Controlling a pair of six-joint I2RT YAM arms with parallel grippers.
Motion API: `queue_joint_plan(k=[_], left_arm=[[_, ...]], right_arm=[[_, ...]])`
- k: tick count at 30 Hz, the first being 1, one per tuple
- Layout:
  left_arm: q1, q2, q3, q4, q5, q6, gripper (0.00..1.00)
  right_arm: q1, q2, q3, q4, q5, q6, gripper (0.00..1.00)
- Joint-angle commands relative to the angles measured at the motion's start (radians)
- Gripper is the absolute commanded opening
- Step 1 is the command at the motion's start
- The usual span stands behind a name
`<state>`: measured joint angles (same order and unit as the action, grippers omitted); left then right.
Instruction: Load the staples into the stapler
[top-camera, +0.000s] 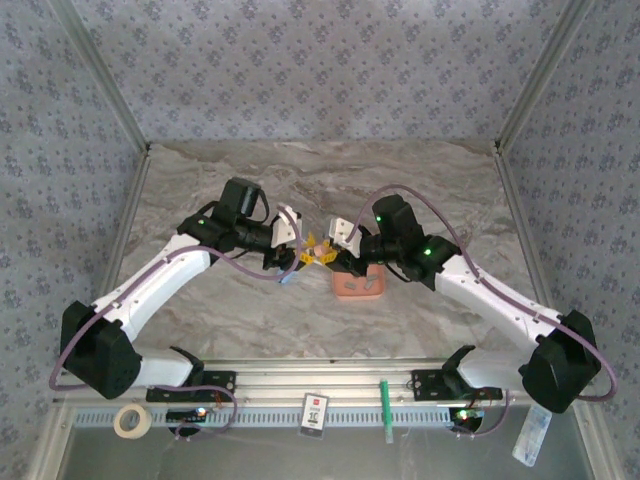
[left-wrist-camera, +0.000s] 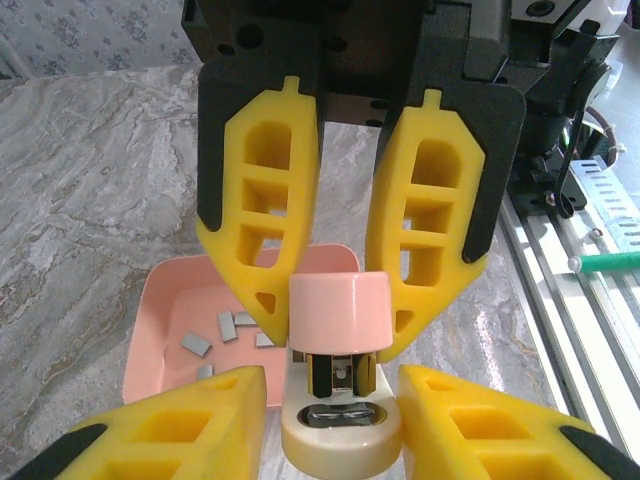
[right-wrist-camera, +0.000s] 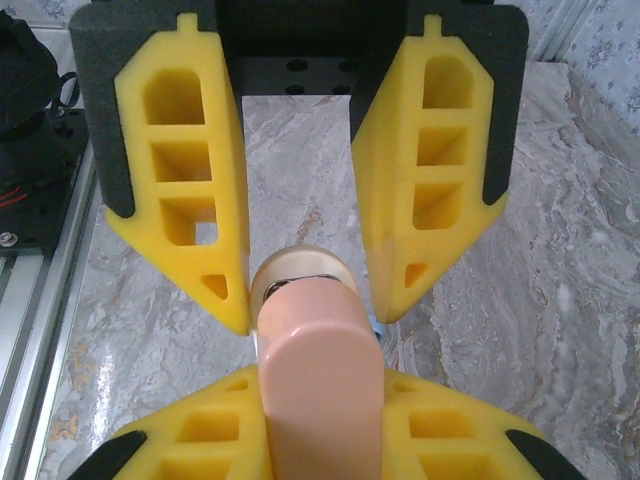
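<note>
Top view: left gripper and right gripper meet tip to tip at frame centre, over the table. The tray sits just below and right of the meeting point, under the right gripper. Along the bottom edge: tape roll at lower left, card at bottom centre, marker just right of the card.

Left wrist view: stapler at bottom centre. The left gripper's fingers are closing on its sides from the bottom of the frame, the right gripper's press them from the top. The tray lies behind it, left of centre. The staples lie scattered in the tray.
</note>
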<state>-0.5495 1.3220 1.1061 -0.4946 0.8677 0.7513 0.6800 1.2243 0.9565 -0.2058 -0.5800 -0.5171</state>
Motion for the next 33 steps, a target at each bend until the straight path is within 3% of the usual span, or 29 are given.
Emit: queue_joint_plan(k=[1,5,9,11,33], left_arm=[[0.007,-0.024,-0.01,-0.005,0.005,0.007,0.35],[0.008,-0.018,-0.004,-0.024,0.005,0.016,0.21],[0.009,-0.017,0.003,-0.033,-0.004,0.024,0.07],[0.007,-0.014,0.01,-0.045,-0.008,0.037,0.05],[0.001,-0.013,0.022,-0.081,-0.009,0.068,0.03]], right_arm=[[-0.002,-0.023,0.011,0.019,0.0,0.002,0.15],[-0.001,-0.026,0.011,0.022,0.004,0.003,0.16],[-0.001,-0.031,0.011,0.019,0.008,0.021,0.37],[-0.002,-0.03,0.017,0.01,-0.005,0.023,0.4],[0.012,0.043,0.054,0.016,-0.07,0.044,0.41]])
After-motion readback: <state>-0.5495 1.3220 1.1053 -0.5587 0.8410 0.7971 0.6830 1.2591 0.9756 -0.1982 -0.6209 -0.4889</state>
